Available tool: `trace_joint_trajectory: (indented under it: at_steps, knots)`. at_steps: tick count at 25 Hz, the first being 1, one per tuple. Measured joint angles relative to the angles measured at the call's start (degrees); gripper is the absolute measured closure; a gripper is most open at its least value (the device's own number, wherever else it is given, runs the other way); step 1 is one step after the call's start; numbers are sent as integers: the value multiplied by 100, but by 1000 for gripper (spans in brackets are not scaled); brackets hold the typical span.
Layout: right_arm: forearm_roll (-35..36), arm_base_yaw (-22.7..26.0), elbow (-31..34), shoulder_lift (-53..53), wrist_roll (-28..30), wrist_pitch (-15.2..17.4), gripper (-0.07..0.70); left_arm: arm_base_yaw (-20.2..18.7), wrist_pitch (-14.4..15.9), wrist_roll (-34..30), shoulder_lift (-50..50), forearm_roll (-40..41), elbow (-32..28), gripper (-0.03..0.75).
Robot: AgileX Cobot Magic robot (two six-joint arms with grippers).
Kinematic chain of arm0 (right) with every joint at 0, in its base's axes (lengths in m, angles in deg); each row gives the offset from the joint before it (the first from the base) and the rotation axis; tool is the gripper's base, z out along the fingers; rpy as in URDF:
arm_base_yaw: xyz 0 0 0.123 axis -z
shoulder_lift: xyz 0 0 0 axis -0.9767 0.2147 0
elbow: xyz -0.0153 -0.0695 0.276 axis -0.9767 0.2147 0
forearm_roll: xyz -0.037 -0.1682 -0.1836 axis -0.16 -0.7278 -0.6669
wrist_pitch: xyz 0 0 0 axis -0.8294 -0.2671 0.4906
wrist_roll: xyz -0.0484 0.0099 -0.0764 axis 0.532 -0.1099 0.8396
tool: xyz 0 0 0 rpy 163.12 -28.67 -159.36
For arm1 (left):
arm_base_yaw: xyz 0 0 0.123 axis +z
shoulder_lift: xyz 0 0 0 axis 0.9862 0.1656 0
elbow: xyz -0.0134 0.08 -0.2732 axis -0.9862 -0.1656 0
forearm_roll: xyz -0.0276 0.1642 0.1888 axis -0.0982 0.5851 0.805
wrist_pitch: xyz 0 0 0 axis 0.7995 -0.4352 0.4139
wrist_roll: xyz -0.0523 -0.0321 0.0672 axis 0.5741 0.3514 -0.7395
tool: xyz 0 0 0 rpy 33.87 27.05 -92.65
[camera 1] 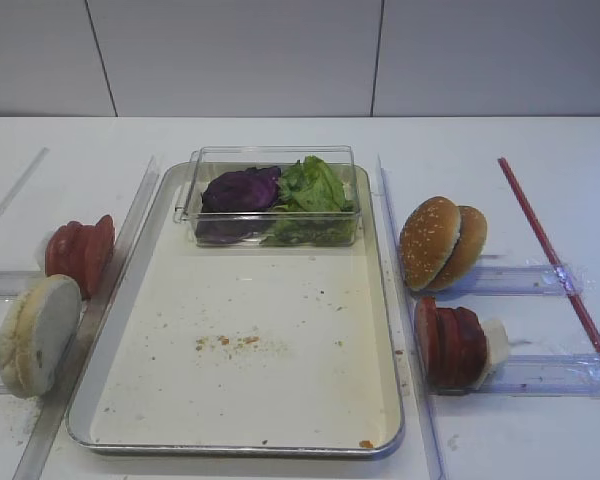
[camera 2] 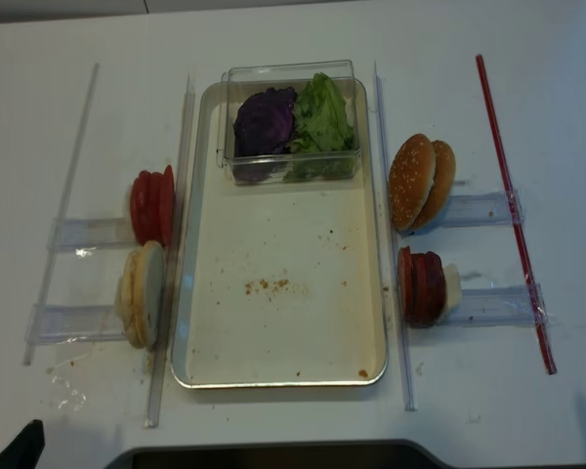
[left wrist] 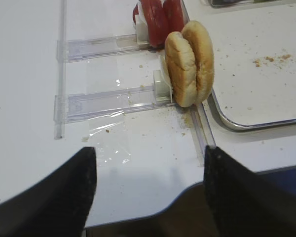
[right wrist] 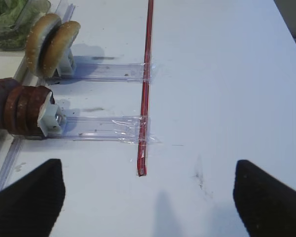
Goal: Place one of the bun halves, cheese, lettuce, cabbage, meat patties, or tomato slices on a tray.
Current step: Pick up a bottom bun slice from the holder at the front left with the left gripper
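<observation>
The metal tray (camera 1: 280, 400) lies mid-table with a bare, crumb-flecked floor. In a clear box (camera 1: 275, 165) at its far end sit purple cabbage (camera 1: 240, 190) and green lettuce (camera 1: 315, 188). Left of the tray stand pale bun halves (camera 1: 38, 335) (left wrist: 187, 61) and tomato slices (camera 1: 80, 252) on edge. Dark meat patties (camera 1: 450, 343) (right wrist: 17, 106) stand on its right. Cheese is out of view. My left gripper (left wrist: 149, 158) is open and empty over the table's front edge, short of the bun halves. My right gripper (right wrist: 148, 170) is open and empty above bare table, right of the patties.
Sesame bun tops (camera 1: 440, 243) stand behind the patties. A red strip (camera 1: 550, 255) runs along the right side and ends ahead of my right gripper. Clear plastic rails (camera 2: 184, 244) flank the tray. The table's front edge (left wrist: 153, 215) is directly below my left gripper.
</observation>
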Motion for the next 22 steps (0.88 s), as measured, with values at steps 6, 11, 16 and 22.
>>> trace_joint_trajectory:
  at_steps: [6, 11, 16, 22]
  knots:
    - [0, 0, 0, 0, 0, 0, -60, 0, 0, 0, 0, 0, 0, 286]
    - [0, 0, 0, 0, 0, 0, -60, 0, 0, 0, 0, 0, 0, 286]
    - [0, 0, 0, 0, 0, 0, -60, 0, 0, 0, 0, 0, 0, 286]
    - [0, 0, 0, 0, 0, 0, -60, 0, 0, 0, 0, 0, 0, 286]
